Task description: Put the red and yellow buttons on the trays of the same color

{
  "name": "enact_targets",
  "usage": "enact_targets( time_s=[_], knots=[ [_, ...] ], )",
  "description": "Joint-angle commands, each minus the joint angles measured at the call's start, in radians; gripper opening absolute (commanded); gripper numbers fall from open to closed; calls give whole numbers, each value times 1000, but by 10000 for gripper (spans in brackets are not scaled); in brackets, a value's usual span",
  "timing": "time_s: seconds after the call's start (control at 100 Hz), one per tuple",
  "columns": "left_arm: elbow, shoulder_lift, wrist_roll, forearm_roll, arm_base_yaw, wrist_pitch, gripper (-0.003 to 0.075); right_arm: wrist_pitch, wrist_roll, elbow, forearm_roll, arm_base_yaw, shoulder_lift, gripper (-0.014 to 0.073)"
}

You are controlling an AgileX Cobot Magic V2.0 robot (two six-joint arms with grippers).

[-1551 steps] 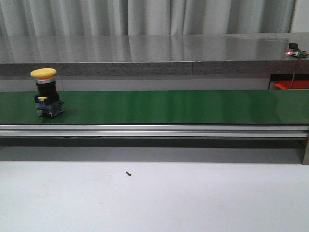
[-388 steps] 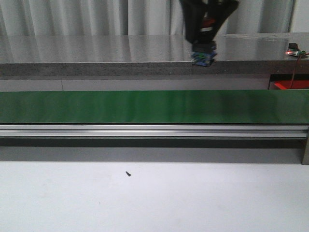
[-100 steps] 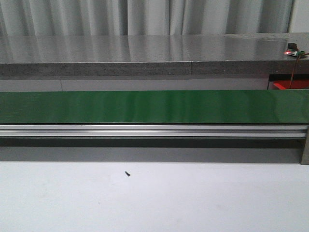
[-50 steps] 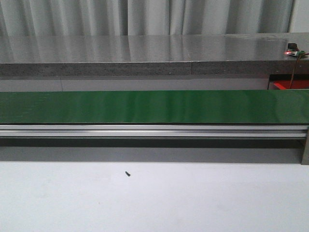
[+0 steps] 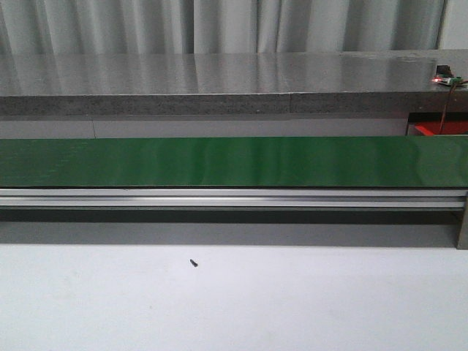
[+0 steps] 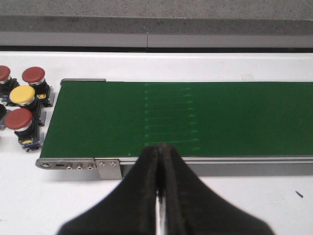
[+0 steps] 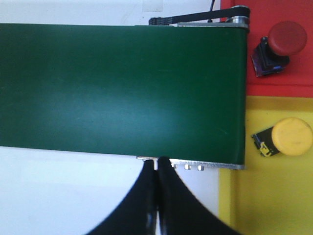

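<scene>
In the right wrist view a yellow button [image 7: 288,137] lies on the yellow tray [image 7: 264,200] and a red button [image 7: 279,43] lies on the red tray [image 7: 274,83], both past the belt's end. My right gripper [image 7: 156,164] is shut and empty over the belt's near rail. In the left wrist view a yellow button [image 6: 24,96] and several red buttons [image 6: 19,121] [image 6: 34,76] [image 6: 4,74] stand on the white table beside the belt's other end. My left gripper [image 6: 160,148] is shut and empty at the belt's near edge. Neither gripper shows in the front view.
The green conveyor belt [image 5: 234,161] runs across the front view with nothing on it, an aluminium rail [image 5: 234,197] along its near side. A grey stone ledge [image 5: 219,84] stands behind. A red tray corner [image 5: 439,129] peeks at far right. A small black screw [image 5: 194,262] lies on the table.
Both my grippers have moved since the earlier pictures. Earlier, a yellow button stood on the belt's left end, and later a gripper carried a button above the belt; both have left the front view.
</scene>
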Motion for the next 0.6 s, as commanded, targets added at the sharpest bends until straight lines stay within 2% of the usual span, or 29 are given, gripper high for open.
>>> enact_targets(
  time_s=[0.0, 0.15, 0.33, 0.59],
  knots=[
    [-24, -4, -3, -12, -6, -70, -20, -102, -10, 53, 11, 3, -110, -68],
    [-24, -4, -3, -12, -6, -70, -20, -171, -10, 192, 11, 3, -272, -68],
    [-24, -4, -3, -12, -6, -72, -20, -174, -10, 313, 11, 3, -470, -68],
    [-24, -4, -3, -12, -6, -81, -20, -182, -10, 353, 11, 3, -633, -68]
  ],
)
